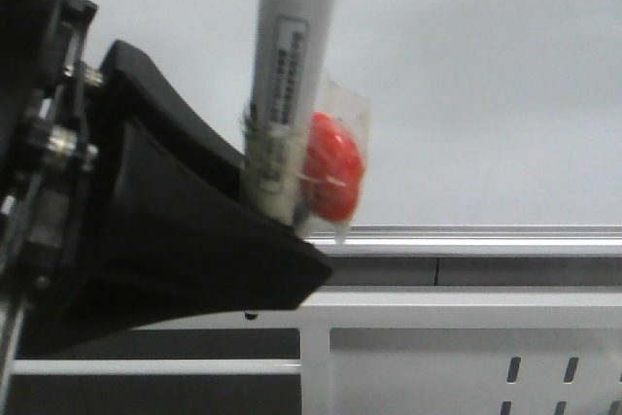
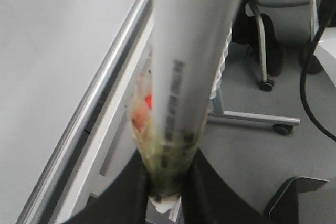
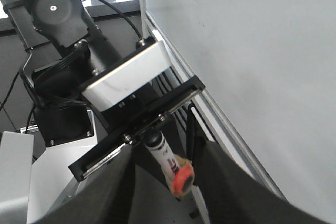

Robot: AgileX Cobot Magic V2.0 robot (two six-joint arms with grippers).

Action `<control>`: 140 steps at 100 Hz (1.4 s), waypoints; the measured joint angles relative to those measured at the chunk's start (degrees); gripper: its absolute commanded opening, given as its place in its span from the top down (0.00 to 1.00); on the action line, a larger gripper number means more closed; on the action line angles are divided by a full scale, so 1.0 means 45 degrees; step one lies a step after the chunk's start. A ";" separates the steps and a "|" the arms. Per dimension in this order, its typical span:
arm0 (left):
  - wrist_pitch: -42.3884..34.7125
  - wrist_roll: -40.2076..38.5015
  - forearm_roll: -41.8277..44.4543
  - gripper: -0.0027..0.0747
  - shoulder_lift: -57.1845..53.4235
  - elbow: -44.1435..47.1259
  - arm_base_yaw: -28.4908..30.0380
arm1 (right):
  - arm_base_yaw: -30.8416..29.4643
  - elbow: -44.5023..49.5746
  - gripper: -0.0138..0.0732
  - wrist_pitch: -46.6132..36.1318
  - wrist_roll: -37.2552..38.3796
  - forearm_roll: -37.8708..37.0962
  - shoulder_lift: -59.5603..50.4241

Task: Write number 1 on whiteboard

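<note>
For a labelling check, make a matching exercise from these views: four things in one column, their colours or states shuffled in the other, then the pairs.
Things:
1. marker
2. whiteboard
3. rail
4. left gripper

Colour or state:
A. silver, along the board's lower edge
B. black, closed on the marker's barrel
C. pale grey-white, no stroke in view
D. has a red lump taped to its side

Pairs: 1-D, 2-C, 3-A, 4-B

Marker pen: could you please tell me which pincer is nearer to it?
Left. The left pincer is clamped on the marker pen at its taped end; the right pincer is open and not touching the pen.
</note>
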 measured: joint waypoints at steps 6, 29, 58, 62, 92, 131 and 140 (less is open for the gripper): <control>0.0179 0.0000 0.0218 0.99 0.0203 -0.0167 0.0000 | 0.0262 -0.0084 0.54 0.0000 -0.0085 0.0022 0.0178; 0.0438 0.0000 0.1085 0.99 0.0691 -0.1177 0.0000 | 0.1445 -0.0088 0.54 -0.0547 -0.0198 -0.0059 0.0863; 0.0569 0.0000 0.1494 0.99 0.0803 -0.1579 0.0000 | 0.2551 -0.0088 0.54 -0.1392 -0.0236 -0.0081 0.1845; 0.0566 0.0000 0.1494 0.99 0.0803 -0.1579 0.0000 | 0.2576 -0.0088 0.54 -0.1471 -0.0262 -0.0081 0.1977; 0.0601 0.0000 0.1894 0.99 0.0822 -0.1579 0.0000 | 0.2682 -0.0088 0.54 -0.1417 -0.0283 -0.0081 0.2644; 0.0723 -0.0150 0.1823 0.99 0.0855 -0.1579 0.0050 | 0.2763 -0.0158 0.75 -0.1267 -0.0493 -0.0072 0.3458; 0.0915 -0.0431 0.1582 0.99 0.0918 -0.1557 0.0073 | 0.2763 -0.0224 0.87 -0.1346 -0.0780 -0.0238 0.3554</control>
